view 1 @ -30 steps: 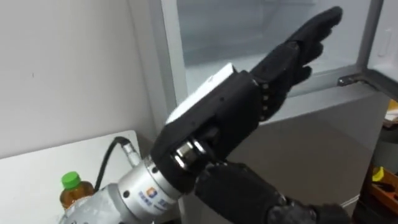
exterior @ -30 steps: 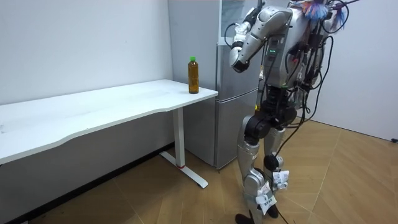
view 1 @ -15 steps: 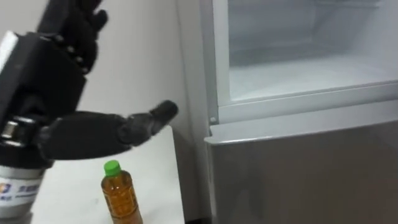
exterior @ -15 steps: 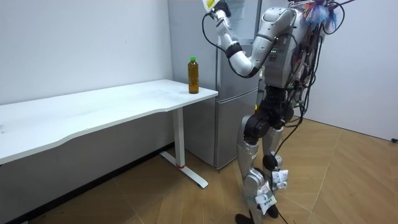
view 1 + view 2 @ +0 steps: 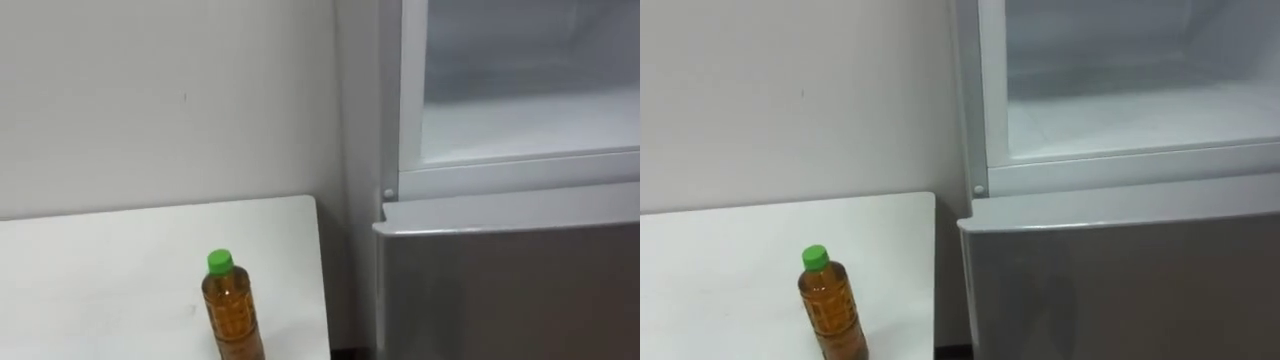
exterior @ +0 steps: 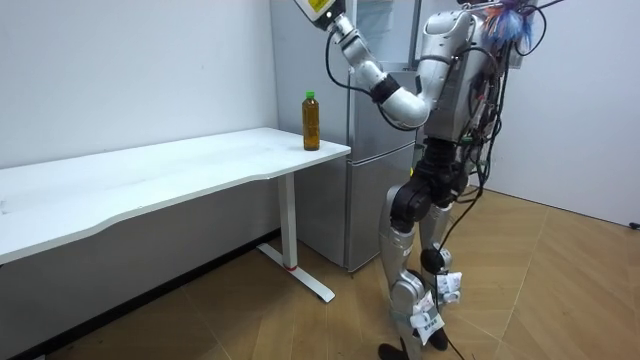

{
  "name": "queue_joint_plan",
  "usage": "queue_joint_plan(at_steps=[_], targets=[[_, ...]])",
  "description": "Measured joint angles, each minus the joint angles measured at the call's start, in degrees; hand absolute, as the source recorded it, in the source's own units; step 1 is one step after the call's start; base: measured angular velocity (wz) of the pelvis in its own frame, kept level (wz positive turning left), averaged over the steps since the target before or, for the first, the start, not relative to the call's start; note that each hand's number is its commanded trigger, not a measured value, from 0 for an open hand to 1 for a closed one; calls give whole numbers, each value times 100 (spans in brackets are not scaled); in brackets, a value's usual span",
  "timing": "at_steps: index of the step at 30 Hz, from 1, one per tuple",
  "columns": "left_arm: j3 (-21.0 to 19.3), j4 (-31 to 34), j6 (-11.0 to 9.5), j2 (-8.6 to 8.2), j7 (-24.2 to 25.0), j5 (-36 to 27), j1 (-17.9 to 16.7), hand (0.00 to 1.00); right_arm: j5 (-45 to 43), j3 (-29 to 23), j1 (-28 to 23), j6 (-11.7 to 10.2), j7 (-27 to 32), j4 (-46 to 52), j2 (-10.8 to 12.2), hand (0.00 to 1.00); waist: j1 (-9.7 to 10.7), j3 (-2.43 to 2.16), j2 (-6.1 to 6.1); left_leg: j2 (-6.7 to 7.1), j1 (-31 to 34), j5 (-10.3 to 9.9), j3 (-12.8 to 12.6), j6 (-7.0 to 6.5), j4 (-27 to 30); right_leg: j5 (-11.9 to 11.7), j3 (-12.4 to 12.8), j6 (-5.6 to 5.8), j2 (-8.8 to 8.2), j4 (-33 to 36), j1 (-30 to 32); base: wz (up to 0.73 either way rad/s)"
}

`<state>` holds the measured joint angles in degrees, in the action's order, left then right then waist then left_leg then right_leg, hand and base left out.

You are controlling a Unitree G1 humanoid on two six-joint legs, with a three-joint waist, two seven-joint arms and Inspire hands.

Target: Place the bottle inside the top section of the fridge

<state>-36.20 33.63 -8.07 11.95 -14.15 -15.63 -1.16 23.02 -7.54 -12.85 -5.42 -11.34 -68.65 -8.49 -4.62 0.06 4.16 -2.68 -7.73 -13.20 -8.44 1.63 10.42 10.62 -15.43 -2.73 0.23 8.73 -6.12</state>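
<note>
Table (image 5: 120, 260) corner bears bottle (image 5: 233, 315) beside open fridge (image 5: 500, 270); raised left robot hand (image 6: 320, 6) unreadable.

Left arm stretched upward (left hand (image 6: 319, 5) uppermost).

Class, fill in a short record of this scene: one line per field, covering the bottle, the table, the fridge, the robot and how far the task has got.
bottle: upright, amber liquid, green cap
bottle place: on the white table, near the corner next to the fridge
upper fridge: open, white inside visible, bottle not in it
lower fridge door: grey, shut
robot: stands in front of the fridge, beside the table's end
left hand: raised high, at the room view's top edge, far from the bottle
task: bottle not yet picked up
</note>
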Motion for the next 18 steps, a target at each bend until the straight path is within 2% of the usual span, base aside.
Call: queue_joint_plan(at_steps=[3, 5, 9, 11, 12, 13, 14, 17, 18], targets=[[-238, -169, -14, -2, -313, 0, -309, 0, -23, -60, -91, 11, 2, 79, 3, 0, -74, -6, 9, 24, 0, 0, 66, -1, 0, 25, -37, 14, -25, 3, -8, 8], [-342, -337, -65, -82, -506, 0, -545, 0, -69, -62, -160, 31, 15, 164, 2, 0, -162, -5, 6, 34, -3, 0, 87, -1, 2, 30, -52, 23, -29, 1, -45, 8], [-352, -664, -73, -191, -702, -127, -858, 0, -81, -61, -224, 122, 38, 304, 2, 0, -212, -2, -33, 47, 16, 0, 143, -1, 2, 63, -144, 36, -45, -7, -89, 14], [-348, -1077, -82, -206, -807, -331, -1171, 0, -125, -68, -266, 172, 40, 508, -7, 0, -198, -4, -40, 63, 1, 0, 232, -1, 6, 87, -206, 36, -58, 5, -99, 13], [-342, -1191, -82, -211, -834, -380, -1236, 0, -141, -76, -266, 177, 43, 510, -6, 0, -189, 1, -2, 63, 5, 0, 237, -1, 7, 88, -210, 35, -56, 4, -100, 6], [-319, -1437, -83, -234, -908, -434, -1373, 0, -169, -107, -267, 182, 55, 502, -7, 0, -191, -17, -24, 63, 6, 0, 251, -1, 7, 88, -212, 35, -52, 1, -109, 4], [-297, -1679, -80, -289, -948, -590, -1526, 0, -161, -121, -280, 185, 75, 510, -5, 0, -212, -25, -9, 64, 9, 0, 255, -1, 6, 90, -214, 36, -52, -3, -122, 0], [-199, -2175, -82, -533, -1005, -946, -1816, 0, -128, -122, -418, 183, 81, 676, 11, 0, -194, -16, -97, 80, 9, -1, 320, -1, 6, 111, -245, 48, -60, -8, -153, 7], [-149, -2307, -82, -570, -1006, -1038, -1844, 0, -130, -129, -412, 186, 78, 679, 11, 0, -192, -20, -34, 83, -3, -1, 334, -1, 6, 115, -260, 49, -64, -9, -159, 16]])
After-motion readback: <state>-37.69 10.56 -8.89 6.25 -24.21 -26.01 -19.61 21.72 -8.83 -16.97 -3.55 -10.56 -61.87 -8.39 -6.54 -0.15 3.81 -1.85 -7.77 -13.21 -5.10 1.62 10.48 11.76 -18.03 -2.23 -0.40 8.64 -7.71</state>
